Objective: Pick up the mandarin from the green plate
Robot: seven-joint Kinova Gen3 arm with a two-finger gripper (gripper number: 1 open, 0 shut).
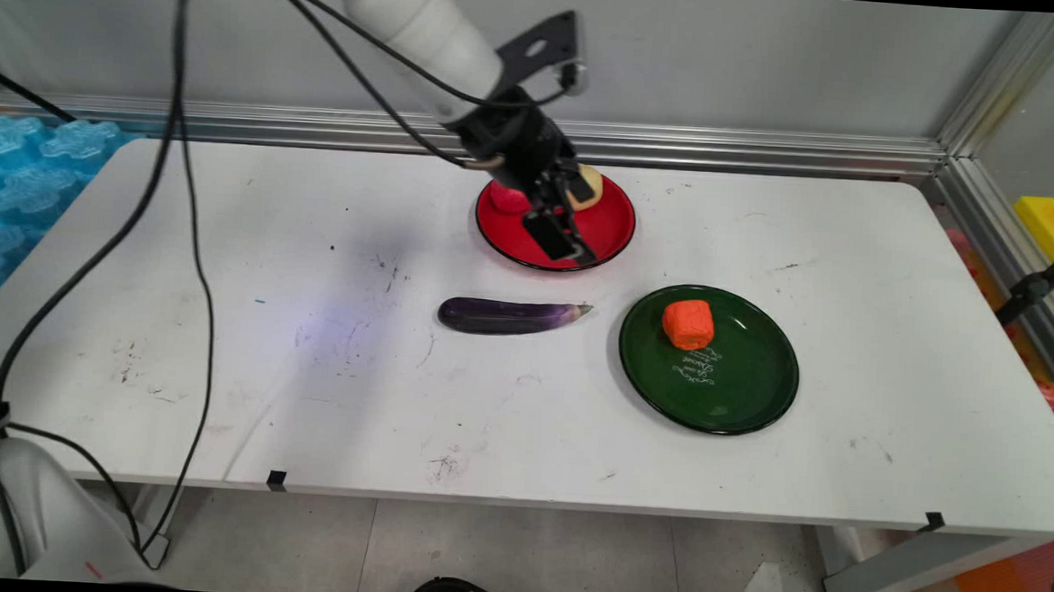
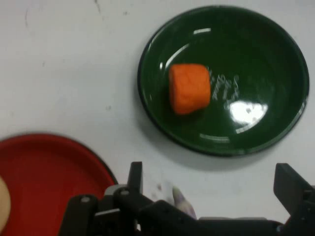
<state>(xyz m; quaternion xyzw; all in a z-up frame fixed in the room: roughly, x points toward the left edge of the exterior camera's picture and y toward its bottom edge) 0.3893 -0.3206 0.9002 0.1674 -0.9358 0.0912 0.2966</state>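
Eggplant (image 1: 512, 316) flat on table (image 1: 219, 316), left of green plate (image 1: 738, 397) w/ orange chunk (image 1: 688, 323). Behind, over red plate (image 1: 611, 233) w/ red and tan items: gripper (image 1: 564, 244), jaws wide apart, holding nothing.

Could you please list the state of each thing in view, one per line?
Black two-finger gripper: jaws open, empty, above the red plate.
Round red plate: holds a red piece and a tan piece.
Round green plate: holds one orange chunk.
Purple eggplant: lying flat on the white table.
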